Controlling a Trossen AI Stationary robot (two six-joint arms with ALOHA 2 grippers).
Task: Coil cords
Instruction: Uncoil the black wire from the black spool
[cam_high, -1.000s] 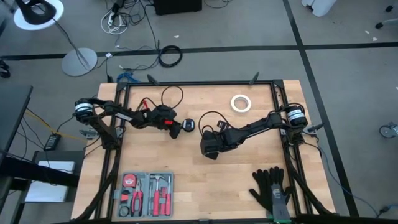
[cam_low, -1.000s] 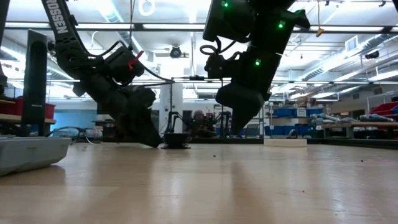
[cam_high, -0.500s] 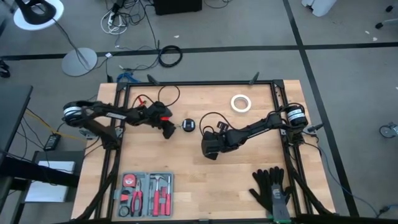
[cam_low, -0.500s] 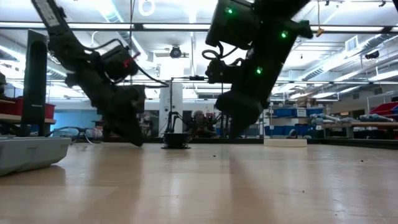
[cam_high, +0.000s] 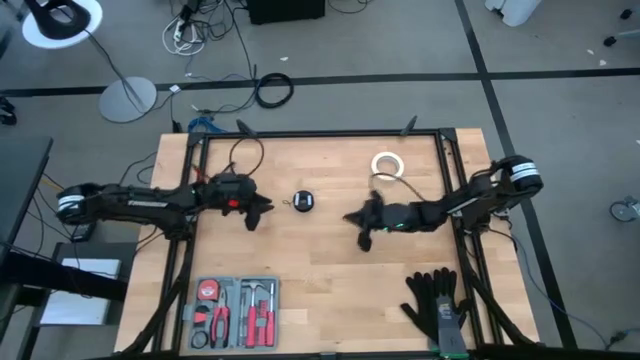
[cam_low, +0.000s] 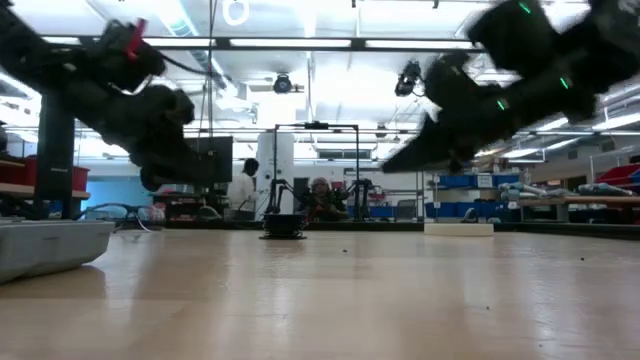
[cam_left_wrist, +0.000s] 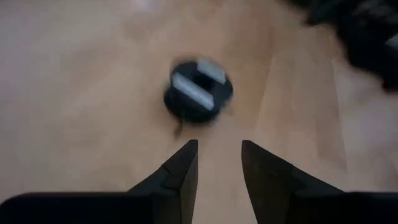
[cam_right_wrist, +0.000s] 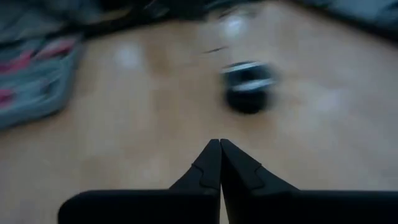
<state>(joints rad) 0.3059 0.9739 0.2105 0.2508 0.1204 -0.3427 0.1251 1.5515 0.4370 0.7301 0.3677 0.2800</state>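
Note:
The small round black puck (cam_high: 303, 201) lies flat on the wooden table between my two grippers; it also shows in the left wrist view (cam_left_wrist: 198, 96), the right wrist view (cam_right_wrist: 249, 86) and the low view (cam_low: 282, 225). Of its thin black cord only a short stub (cam_left_wrist: 177, 129) shows beside the puck. My left gripper (cam_high: 258, 212) is a little to the puck's left, above the table, open by a narrow gap (cam_left_wrist: 219, 152) and empty. My right gripper (cam_high: 358, 222) is to the puck's right, above the table, its fingers shut (cam_right_wrist: 220, 155) and empty.
A white tape ring (cam_high: 387, 165) lies at the far right of the table. A grey tool tray (cam_high: 235, 300) sits at the near left edge and black gloves (cam_high: 440, 305) at the near right. People stand in the room behind the table (cam_low: 243, 190).
My left gripper has drawn back from the puck toward the table's left edge and risen. My right gripper has gone toward the table's right edge and risen, its arm folding back. The puck has stayed where it was.

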